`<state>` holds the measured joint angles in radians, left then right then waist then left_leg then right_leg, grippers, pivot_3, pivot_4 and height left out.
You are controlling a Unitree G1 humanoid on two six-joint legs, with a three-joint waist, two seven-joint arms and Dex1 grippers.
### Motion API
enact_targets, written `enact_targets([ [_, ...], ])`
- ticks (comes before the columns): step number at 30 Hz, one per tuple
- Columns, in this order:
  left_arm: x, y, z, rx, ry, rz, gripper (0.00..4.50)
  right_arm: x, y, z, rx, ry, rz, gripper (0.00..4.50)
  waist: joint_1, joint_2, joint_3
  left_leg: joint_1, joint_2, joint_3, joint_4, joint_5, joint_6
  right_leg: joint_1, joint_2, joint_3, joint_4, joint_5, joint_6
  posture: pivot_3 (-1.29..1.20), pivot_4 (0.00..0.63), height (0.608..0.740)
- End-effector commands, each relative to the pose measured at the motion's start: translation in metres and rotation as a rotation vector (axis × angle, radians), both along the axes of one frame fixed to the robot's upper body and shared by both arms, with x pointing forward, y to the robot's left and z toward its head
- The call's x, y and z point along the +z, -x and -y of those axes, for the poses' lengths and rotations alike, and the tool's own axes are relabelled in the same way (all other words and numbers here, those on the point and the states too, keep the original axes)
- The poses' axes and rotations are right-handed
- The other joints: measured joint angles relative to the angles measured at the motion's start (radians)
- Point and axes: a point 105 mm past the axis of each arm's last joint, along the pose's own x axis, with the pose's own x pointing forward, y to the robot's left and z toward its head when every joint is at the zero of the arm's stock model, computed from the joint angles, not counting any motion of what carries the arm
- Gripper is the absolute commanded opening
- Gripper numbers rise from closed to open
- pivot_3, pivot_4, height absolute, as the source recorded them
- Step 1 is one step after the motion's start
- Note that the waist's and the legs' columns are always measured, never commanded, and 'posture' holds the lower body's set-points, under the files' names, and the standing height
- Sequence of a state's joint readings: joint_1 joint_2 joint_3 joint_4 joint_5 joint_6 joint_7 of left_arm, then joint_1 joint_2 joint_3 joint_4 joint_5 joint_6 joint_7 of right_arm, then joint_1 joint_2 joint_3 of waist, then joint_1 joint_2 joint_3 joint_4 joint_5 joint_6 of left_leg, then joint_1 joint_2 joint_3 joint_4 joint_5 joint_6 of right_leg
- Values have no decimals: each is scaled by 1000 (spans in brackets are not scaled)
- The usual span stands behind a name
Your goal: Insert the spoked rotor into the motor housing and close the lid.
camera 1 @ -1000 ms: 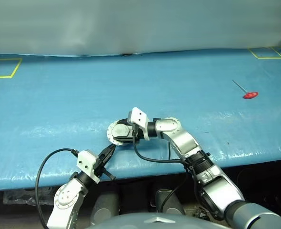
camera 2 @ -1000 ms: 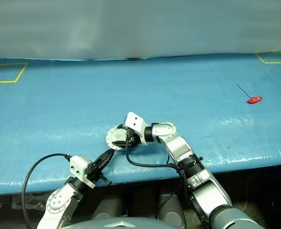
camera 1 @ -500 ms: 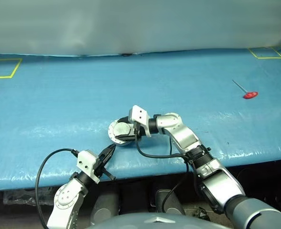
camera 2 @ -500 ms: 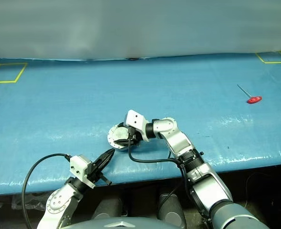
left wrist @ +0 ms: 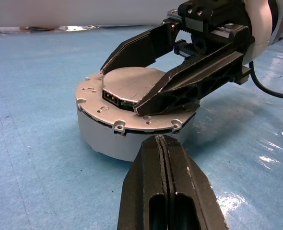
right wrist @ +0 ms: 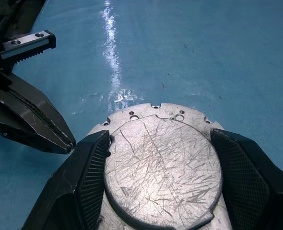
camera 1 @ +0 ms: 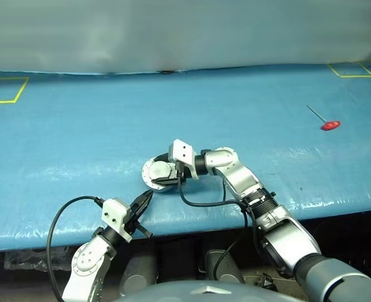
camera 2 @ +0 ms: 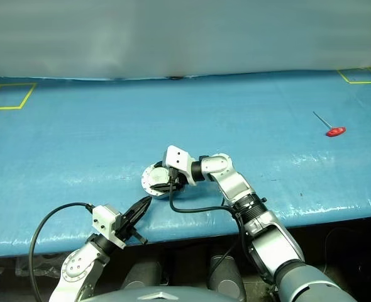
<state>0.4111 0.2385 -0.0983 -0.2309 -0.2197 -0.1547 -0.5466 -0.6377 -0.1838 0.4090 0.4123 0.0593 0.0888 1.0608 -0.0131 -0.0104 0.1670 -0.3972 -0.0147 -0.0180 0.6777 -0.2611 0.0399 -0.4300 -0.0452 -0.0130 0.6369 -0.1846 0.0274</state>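
With the lid [left wrist: 132, 98] down on the housing [left wrist: 108, 139], the right claw [camera 1: 162, 176] straddles its raised centre, spread wide, while the left claw [camera 1: 143, 202] waits clenched just near of it; next, seat the lid fully.

Head stereo pair: high, facing forward and down over the blue table [camera 1: 248, 107], far enough to take in both arms; the two eyes share nearly the same scene. Left wrist camera: low and near, looking level along the left gripper [left wrist: 166, 143] at the lid [left wrist: 132, 91]. Right wrist camera: very near, looking down on the lid between the right gripper [right wrist: 156, 158] fingers. All views share the lid.
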Motion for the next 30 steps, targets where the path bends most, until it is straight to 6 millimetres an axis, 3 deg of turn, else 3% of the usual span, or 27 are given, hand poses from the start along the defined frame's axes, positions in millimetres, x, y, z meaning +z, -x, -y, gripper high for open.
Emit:
enact_targets([
  [1,2,1,2,-4,23,1,0,17,-4,-4,6,-56,67,3040,0,0,0,0,0,0,0,0,0,0,0,0,0,0,0,0,150,740],
  [13,2,2,4,-3,28,2,0,16,-7,-4,14,-48,88,3040,0,0,0,1,0,0,0,0,0,0,0,0,0,0,0,0,150,740],
  [23,4,1,1,10,26,7,0,2,-8,-2,-23,-54,62,3040,-2,0,0,1,0,0,0,0,0,0,0,0,2,0,0,0,150,740],
  [30,36,-16,-25,59,13,81,0,-1,-10,-1,-40,-56,46,3040,-1,0,0,2,3,0,2,0,0,0,2,0,4,-1,0,0,150,740],
])
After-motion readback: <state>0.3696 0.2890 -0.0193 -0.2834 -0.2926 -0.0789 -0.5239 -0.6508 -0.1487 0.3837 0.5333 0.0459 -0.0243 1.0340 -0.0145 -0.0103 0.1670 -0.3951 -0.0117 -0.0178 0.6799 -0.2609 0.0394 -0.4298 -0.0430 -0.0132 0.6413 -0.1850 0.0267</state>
